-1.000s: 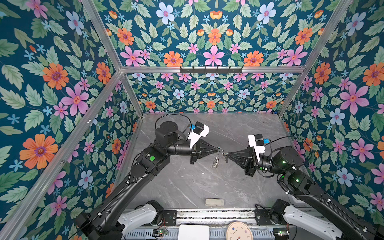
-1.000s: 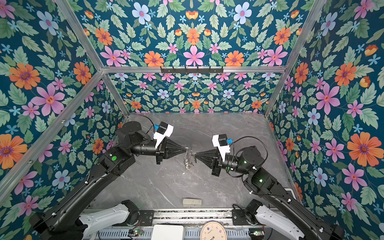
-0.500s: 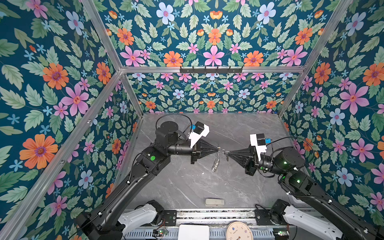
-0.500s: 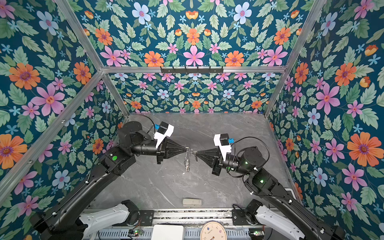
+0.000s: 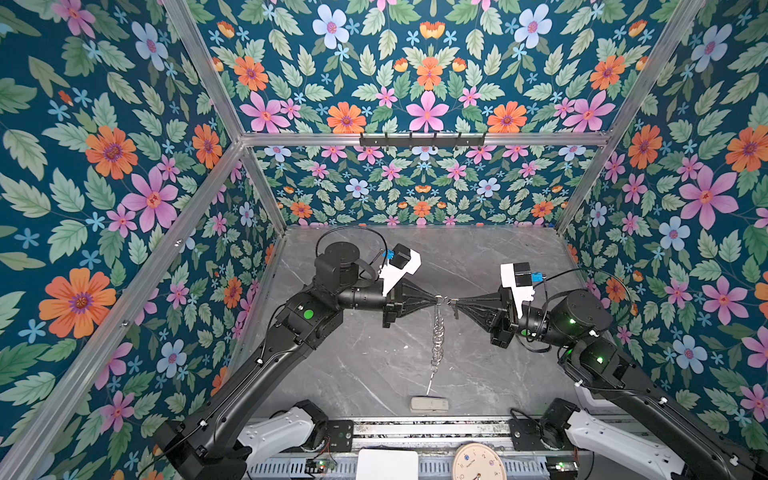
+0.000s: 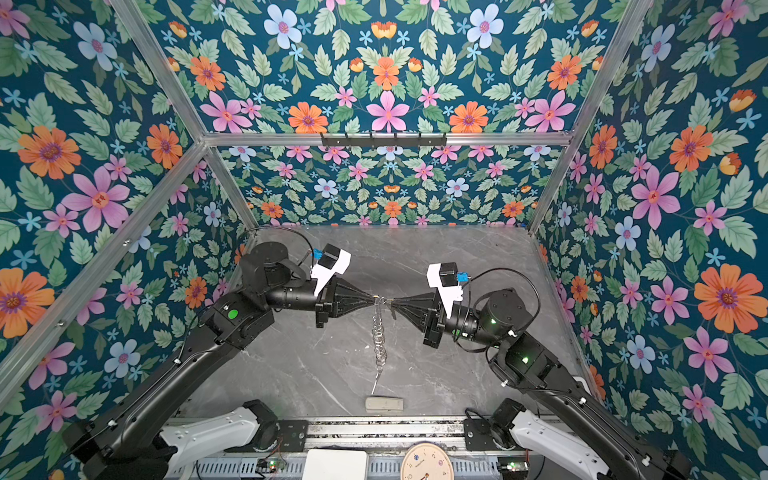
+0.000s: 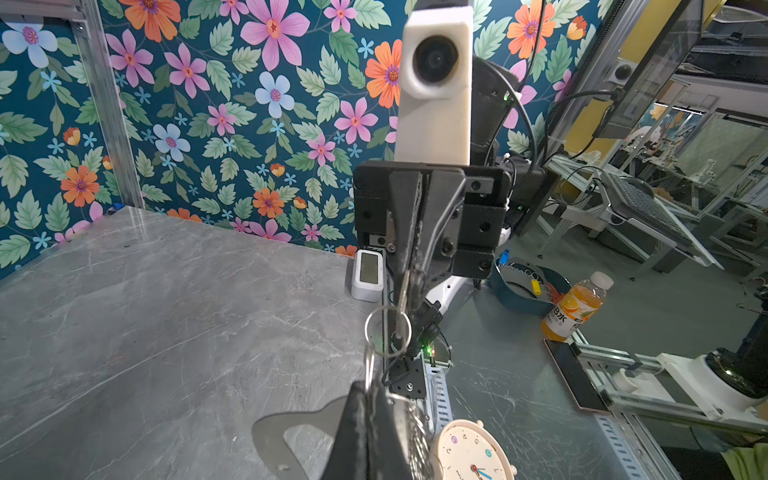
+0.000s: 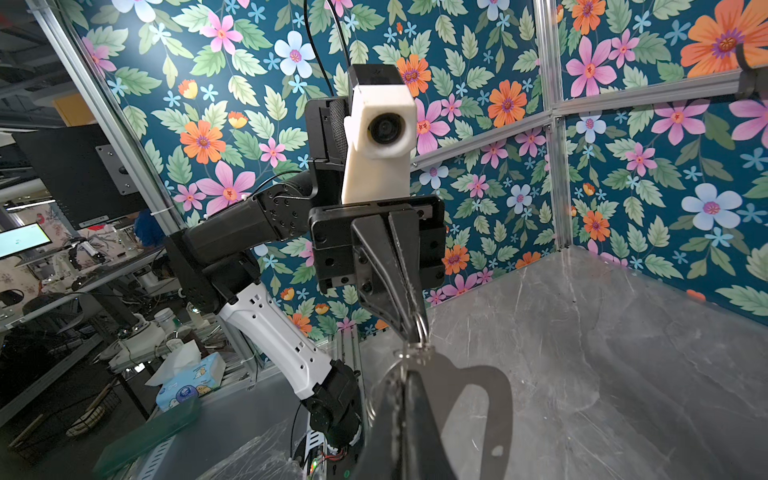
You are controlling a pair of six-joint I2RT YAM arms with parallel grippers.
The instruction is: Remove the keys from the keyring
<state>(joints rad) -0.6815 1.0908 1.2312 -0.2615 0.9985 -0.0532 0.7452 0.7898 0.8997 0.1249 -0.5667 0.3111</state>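
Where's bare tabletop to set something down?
Free: the back strip of the table between back wall and arms; front-left between left arm and chain; front-right between chain and right arm. Crowded: centre, where left gripper pinches the keyring and right gripper a key; beige block sits at the front edge.

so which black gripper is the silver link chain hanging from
The left gripper: the silver link chain drops from its tip, while the right gripper pinches just beside it.

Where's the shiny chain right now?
In both top views the keyring's chain hangs in the middle, from where the left gripper and right gripper meet, its end pointing toward the beige block.
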